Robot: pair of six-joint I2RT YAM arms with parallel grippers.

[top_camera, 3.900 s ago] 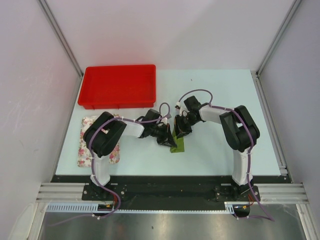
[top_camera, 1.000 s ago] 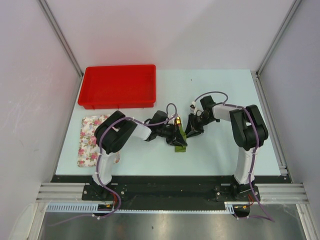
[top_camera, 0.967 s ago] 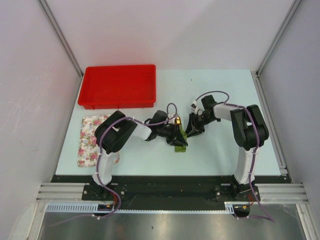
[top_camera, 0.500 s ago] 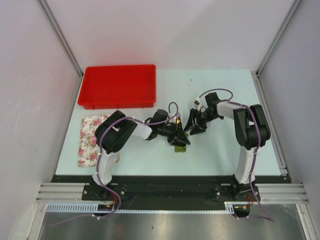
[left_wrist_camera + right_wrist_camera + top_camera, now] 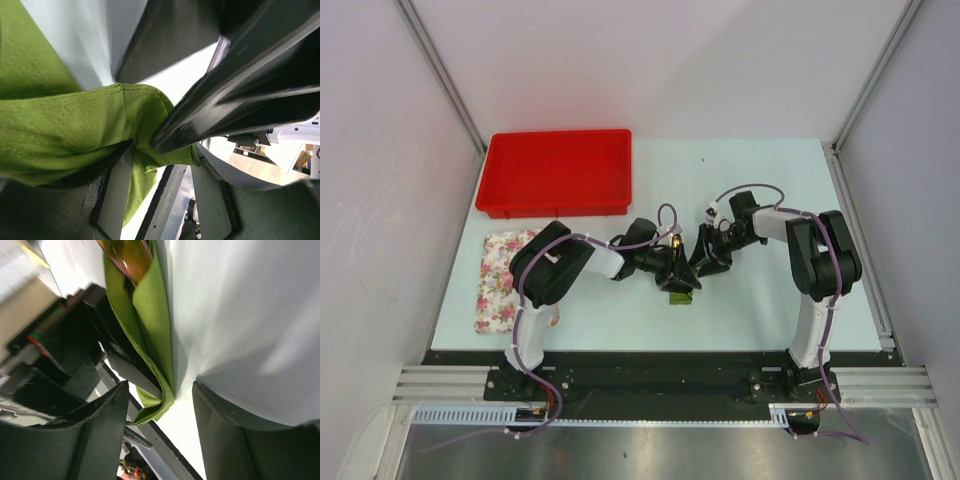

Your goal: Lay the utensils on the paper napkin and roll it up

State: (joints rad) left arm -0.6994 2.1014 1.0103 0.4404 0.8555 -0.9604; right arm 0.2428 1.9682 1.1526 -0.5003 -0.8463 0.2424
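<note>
The paper napkin lies rolled into a narrow olive-green bundle on the table's middle, between both grippers. In the right wrist view the napkin runs up the frame, and a shiny golden-orange end of the utensils pokes out of its top; the rest is wrapped out of sight. My left gripper is open, and in its wrist view the napkin drapes over one finger. My right gripper is open too, its fingers straddling the roll's lower end without pinching it.
A red tray stands at the back left. A floral cloth lies at the left near my left arm. The table's dark front edge runs in front of the grippers.
Both grippers have opened and let go of the napkin roll. The right gripper has backed off slightly to the right; the roll stays where it was.
</note>
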